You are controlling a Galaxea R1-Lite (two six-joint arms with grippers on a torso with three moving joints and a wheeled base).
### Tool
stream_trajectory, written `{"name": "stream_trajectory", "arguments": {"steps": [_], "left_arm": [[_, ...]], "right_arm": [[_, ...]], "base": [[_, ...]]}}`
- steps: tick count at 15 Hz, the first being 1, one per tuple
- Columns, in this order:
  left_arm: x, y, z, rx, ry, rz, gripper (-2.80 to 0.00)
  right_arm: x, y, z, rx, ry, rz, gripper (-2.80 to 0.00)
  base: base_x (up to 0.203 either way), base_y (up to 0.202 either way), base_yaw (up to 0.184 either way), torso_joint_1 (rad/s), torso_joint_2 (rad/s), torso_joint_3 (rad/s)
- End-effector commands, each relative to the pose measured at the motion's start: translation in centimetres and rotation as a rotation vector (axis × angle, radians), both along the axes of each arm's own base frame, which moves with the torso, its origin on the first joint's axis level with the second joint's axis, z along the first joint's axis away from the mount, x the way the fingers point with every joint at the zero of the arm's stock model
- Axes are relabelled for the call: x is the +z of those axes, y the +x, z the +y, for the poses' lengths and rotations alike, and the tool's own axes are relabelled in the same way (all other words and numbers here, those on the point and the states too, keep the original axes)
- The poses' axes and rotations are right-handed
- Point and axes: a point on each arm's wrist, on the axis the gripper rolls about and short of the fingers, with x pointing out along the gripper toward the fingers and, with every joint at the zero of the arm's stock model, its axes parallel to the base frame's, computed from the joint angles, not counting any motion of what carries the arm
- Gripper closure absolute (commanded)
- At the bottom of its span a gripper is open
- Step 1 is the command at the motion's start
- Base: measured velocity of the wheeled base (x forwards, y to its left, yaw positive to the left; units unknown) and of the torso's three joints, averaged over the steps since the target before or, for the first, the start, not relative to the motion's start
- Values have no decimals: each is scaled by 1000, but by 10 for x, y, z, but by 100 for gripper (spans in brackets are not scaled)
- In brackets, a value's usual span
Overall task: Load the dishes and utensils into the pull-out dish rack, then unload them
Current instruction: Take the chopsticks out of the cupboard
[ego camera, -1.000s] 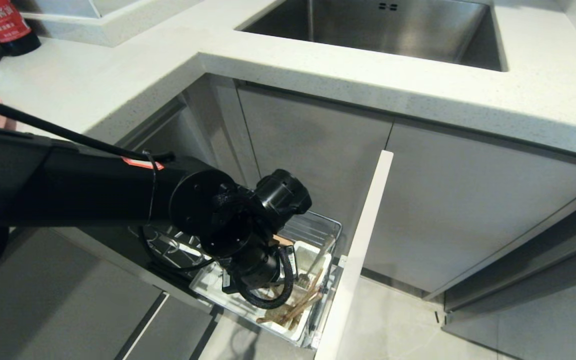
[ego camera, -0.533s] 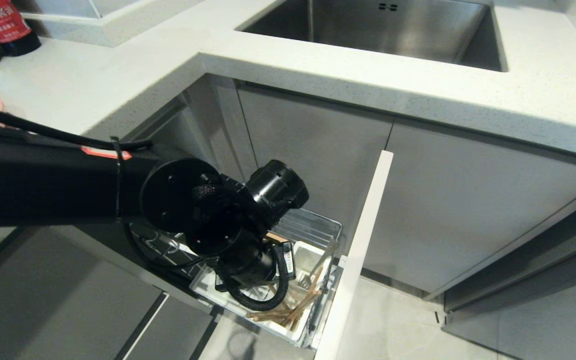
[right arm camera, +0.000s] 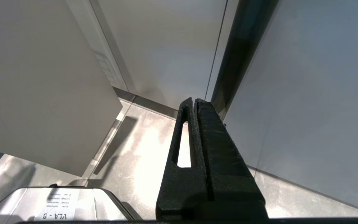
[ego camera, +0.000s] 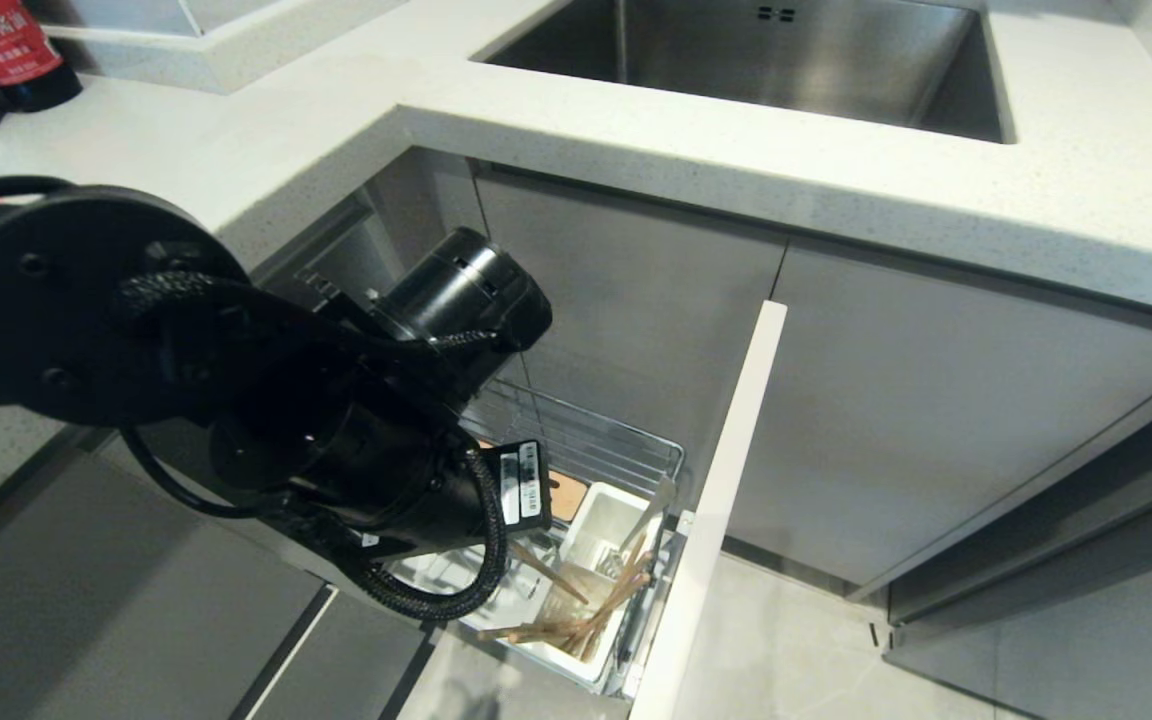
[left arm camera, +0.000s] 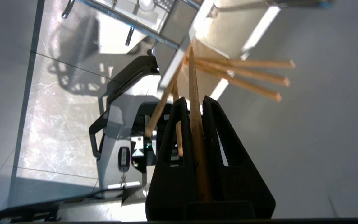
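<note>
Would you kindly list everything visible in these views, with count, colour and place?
Held chopstick: one, light wood, clamped in the left gripper above the utensil box.
Chopstick bundle: several, light wood, leaning in the utensil box.
Utensil box: one, white, at the rack's front.
Pull-out dish rack: one, chrome wire, drawn out below the counter.
Front panel: one, pale, at the rack's end.
Sink: one, steel, in the white countertop.
Bottle: one, dark with red label, counter's far left.
Left gripper: black, over the rack.
Right gripper: black, shut, parked near the floor.
</note>
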Motion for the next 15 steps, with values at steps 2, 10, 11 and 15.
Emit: {"name": "stream_trajectory", "arguments": {"steps": [2,10,11,15], "left_arm": [[24,-17,14,-8,-34,-30,0],[69,-47,44,-24,-141,-130,0],[75,-50,48,-23,-158,-146,0],[110,-73,77,-12,-283,-265,0]], "right_arm": [[0,0,0,0,-1,0,0],[0,0,0,0,-1,1,0],[0,0,0,0,0,0,0],[0,0,0,0,-1,0,0]], "base": [[0,0,0,0,0,0],[0,0,0,0,0,0],[0,0,0,0,0,0],[0,0,0,0,0,0]]}}
